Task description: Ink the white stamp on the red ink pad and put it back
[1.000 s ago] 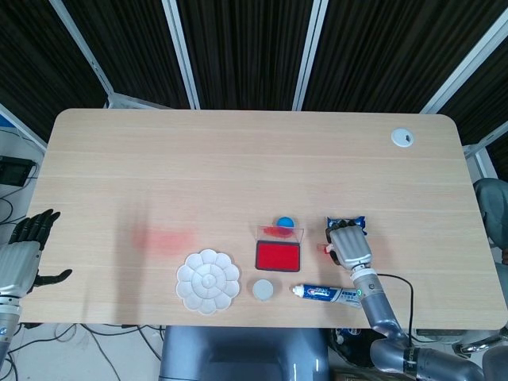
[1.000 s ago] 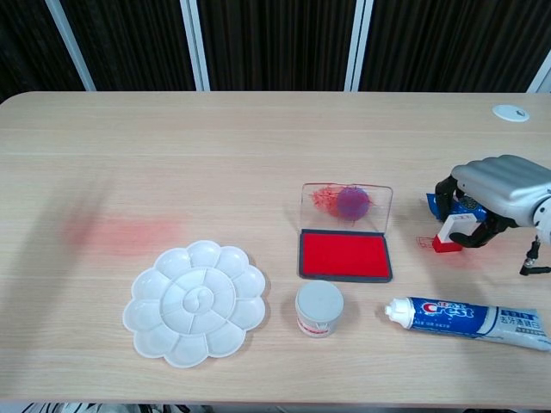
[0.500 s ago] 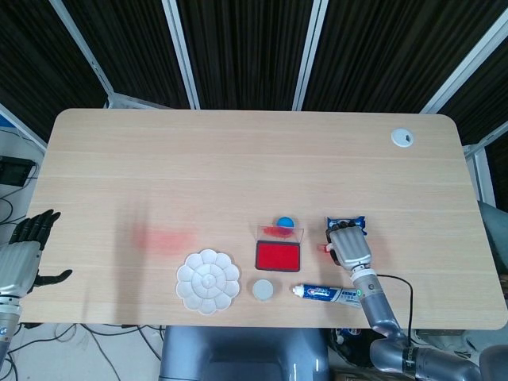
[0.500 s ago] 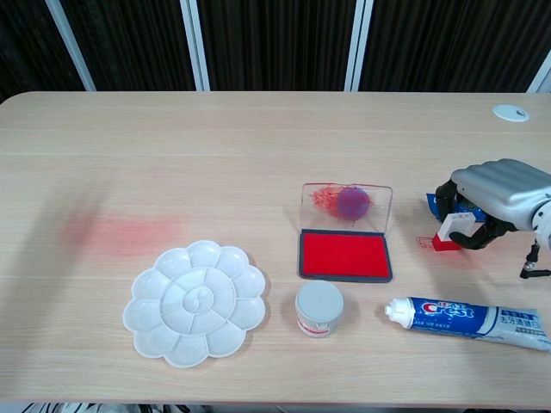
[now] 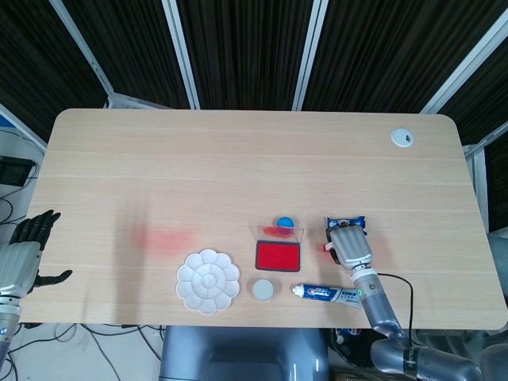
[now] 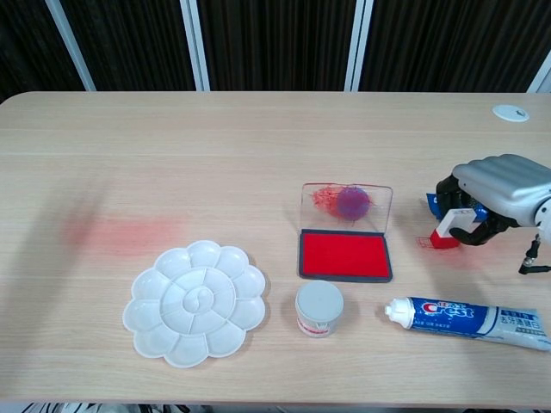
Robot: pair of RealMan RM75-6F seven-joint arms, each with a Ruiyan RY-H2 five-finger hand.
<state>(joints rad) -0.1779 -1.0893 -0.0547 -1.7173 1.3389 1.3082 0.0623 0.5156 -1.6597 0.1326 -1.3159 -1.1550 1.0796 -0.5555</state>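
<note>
Right robot hand (image 5: 350, 246), head view: fingers curled over the white stamp (image 5: 326, 247), right of the red ink pad (image 5: 278, 255). Left robot hand (image 5: 24, 255) empty, fingers spread, off the surface (image 5: 238, 159).

Chest view: right robot hand (image 6: 495, 198) grips the stamp (image 6: 448, 231), tilted, its red base low over the surface.

A lab or test room; a pale wooden counter (image 5: 238, 151) with a cable grommet (image 5: 403, 137) stands before dark slatted wall panels (image 5: 238, 48); loose cables (image 5: 71, 337) lie on the floor.
</note>
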